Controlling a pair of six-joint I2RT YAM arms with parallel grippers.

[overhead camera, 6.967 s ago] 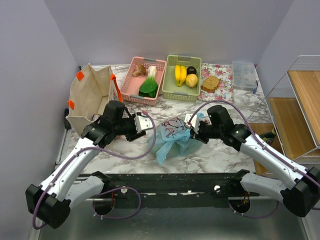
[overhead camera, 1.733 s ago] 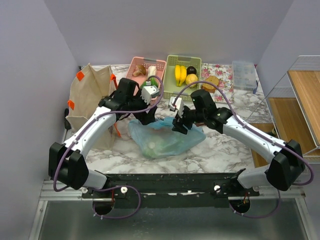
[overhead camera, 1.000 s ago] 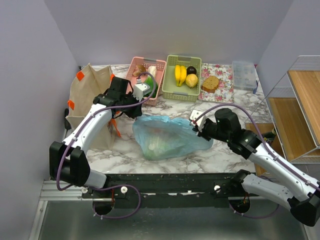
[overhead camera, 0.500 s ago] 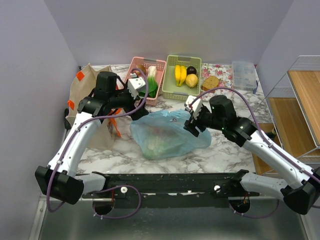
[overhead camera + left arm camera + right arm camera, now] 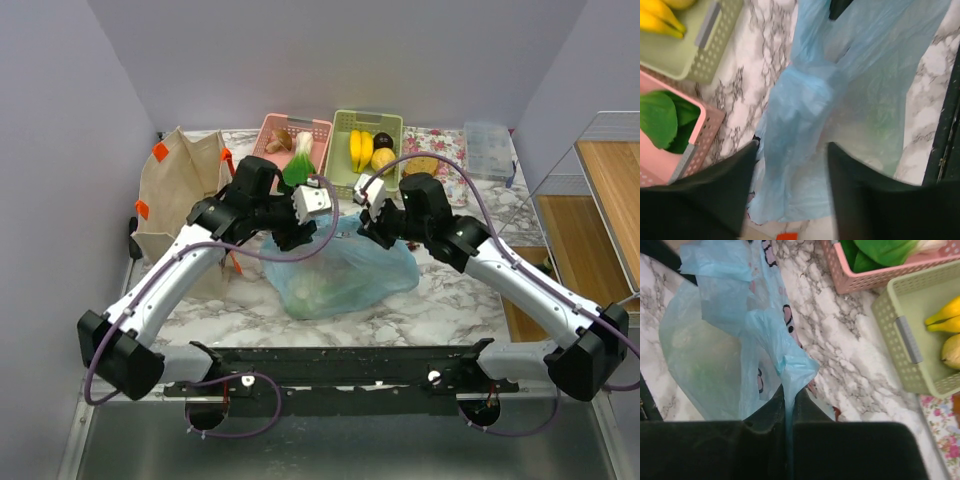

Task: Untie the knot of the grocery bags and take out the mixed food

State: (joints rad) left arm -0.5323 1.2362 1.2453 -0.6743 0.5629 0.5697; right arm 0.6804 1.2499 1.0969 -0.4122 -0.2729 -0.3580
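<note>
The light blue plastic bag lies spread on the marble table between my arms. Green food shows faintly through it, also in the left wrist view. My right gripper is at the bag's far top edge, shut on a thin pulled-up strip of the bag. My left gripper is open over the bag's left top, with a bunched fold of plastic ahead of its fingers. I cannot make out a tied knot.
A beige tote with orange handles stands at the left. Behind the bag are a pink basket with greens, a green basket with bananas, a floral mat with bread and a clear box. A wire shelf stands at the right.
My left gripper has swung right from beside the tote to the bag's top left. My right gripper has moved left and farther back with the bag's edge.
</note>
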